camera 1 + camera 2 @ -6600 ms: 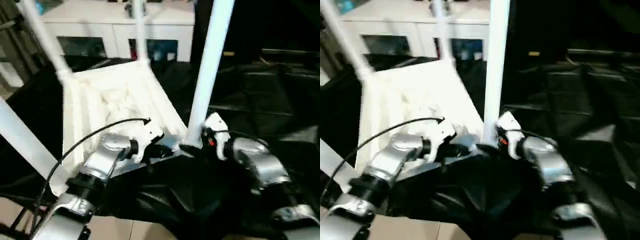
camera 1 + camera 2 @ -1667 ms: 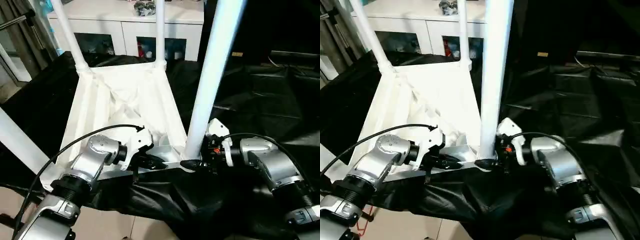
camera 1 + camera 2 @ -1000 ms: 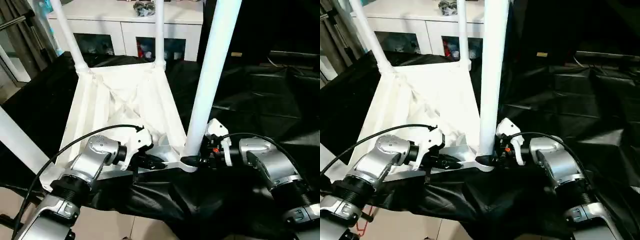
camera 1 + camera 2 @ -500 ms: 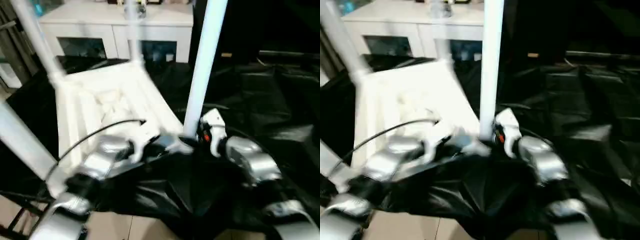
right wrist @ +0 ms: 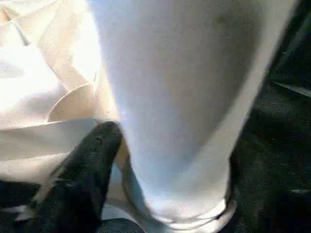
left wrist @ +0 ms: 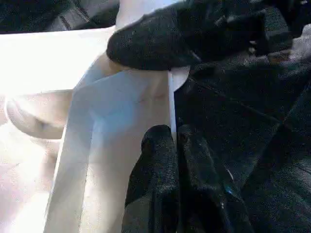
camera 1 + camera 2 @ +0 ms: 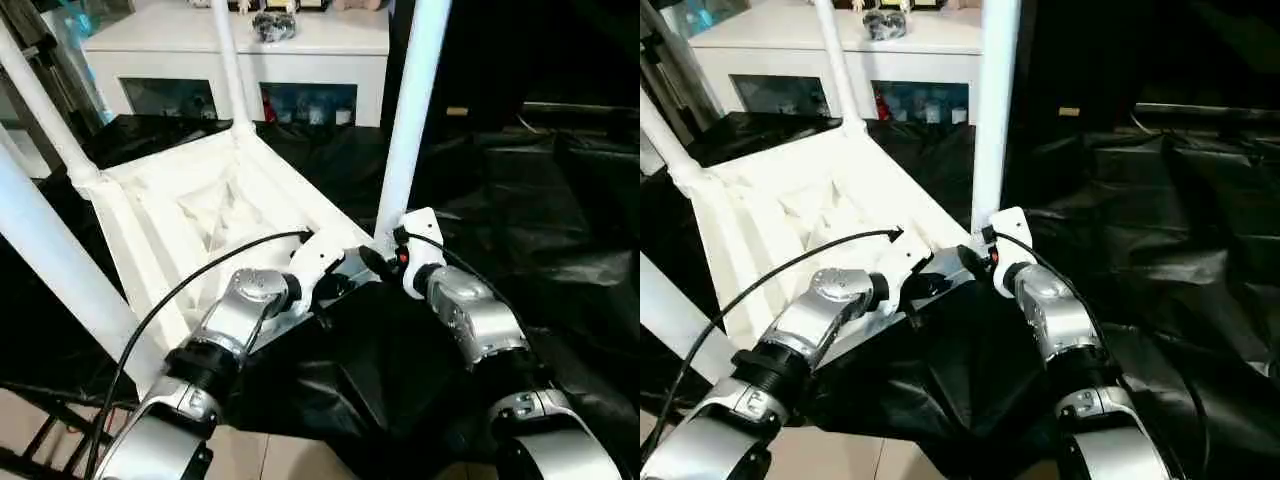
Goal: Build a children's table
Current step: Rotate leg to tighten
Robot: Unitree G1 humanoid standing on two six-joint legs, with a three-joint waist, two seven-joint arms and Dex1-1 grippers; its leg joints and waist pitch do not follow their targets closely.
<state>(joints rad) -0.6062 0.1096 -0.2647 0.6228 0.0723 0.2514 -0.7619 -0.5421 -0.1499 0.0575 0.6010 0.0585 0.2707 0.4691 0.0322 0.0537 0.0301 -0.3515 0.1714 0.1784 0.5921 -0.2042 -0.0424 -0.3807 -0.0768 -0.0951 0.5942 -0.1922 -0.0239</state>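
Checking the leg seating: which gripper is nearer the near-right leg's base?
Right. The right gripper sits at the leg base; the left gripper is beside it on the tabletop edge.

— Where does the tabletop (image 7: 210, 215) lie?
— Upside down on the draped bench (image 7: 520, 200), toward its left, with four legs (image 7: 410, 110) rising from the corner sockets.
— And the arms?
— Both meet at the near right corner: the left gripper (image 7: 340, 285) at the near edge, the right gripper (image 7: 378, 262) just beside it, at the foot of that leg.
— Behind?
— A cabinet (image 7: 240, 45) beyond the bench.
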